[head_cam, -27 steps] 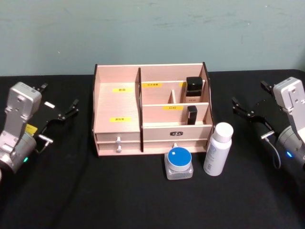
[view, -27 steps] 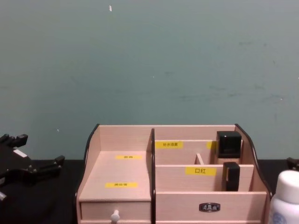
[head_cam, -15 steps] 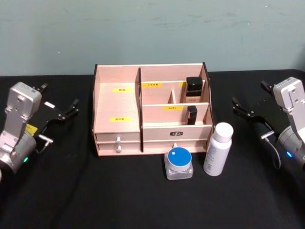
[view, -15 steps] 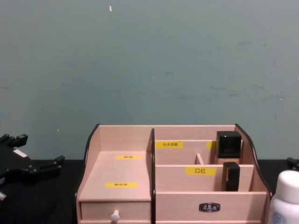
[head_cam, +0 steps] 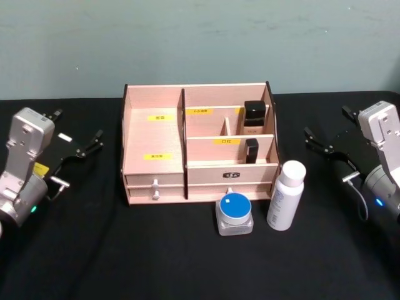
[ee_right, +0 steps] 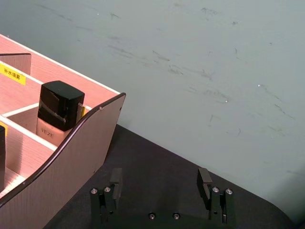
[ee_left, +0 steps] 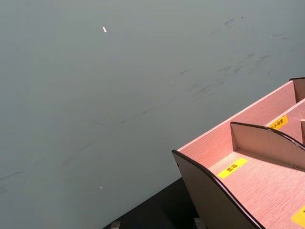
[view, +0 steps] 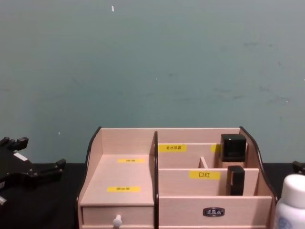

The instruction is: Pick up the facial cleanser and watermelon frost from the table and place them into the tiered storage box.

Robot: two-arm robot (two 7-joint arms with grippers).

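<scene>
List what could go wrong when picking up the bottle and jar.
1. The tall white bottle stands upright close beside the blue-lidded jar; the open right gripper could tip it or nudge the jar.
2. The right compartments of the tiered storage box already hold two dark containers; a drop there may collide.
The left gripper sits open, left of the box.

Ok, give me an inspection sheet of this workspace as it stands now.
Surface: black table, flat.
Job's things: storage box at the back centre; white bottle and blue-lidded jar upright on the table before its right half, apart.
Clutter: two black-capped bottles in the box's right compartments.
Grippers: left gripper and right gripper open, empty, either side of the box.
Cables: grey cable looped at the right arm.
Surroundings: teal wall, scuffed.
</scene>
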